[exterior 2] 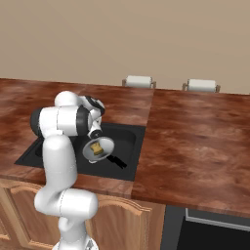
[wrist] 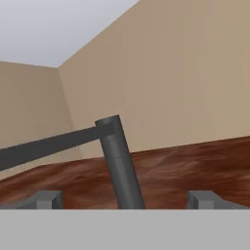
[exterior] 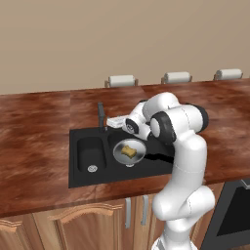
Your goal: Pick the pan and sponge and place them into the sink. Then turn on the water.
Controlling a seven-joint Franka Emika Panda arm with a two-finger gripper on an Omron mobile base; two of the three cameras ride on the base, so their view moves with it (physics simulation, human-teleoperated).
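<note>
**Faucet standing between spread fingers; pan and sponge lying in the sink**

Left base view, reading left to right: the small basin is sitting bare, the faucet is rising at the back rim of the sink, and the pan is resting in the larger basin with the sponge lying inside it. The gripper is hovering just right of the faucet, apart from the pan.

Hand view: the left fingertip and the right one are standing wide apart, released and grasping nothing. The faucet post is rising between them, slightly left of centre, long axis near upright, its spout running off to the left.

Judgement: the placing step is looking done; no water is showing. The coming move is turning on the faucet, lying dead ahead of the fingers. The fingers are not touching it.
</note>
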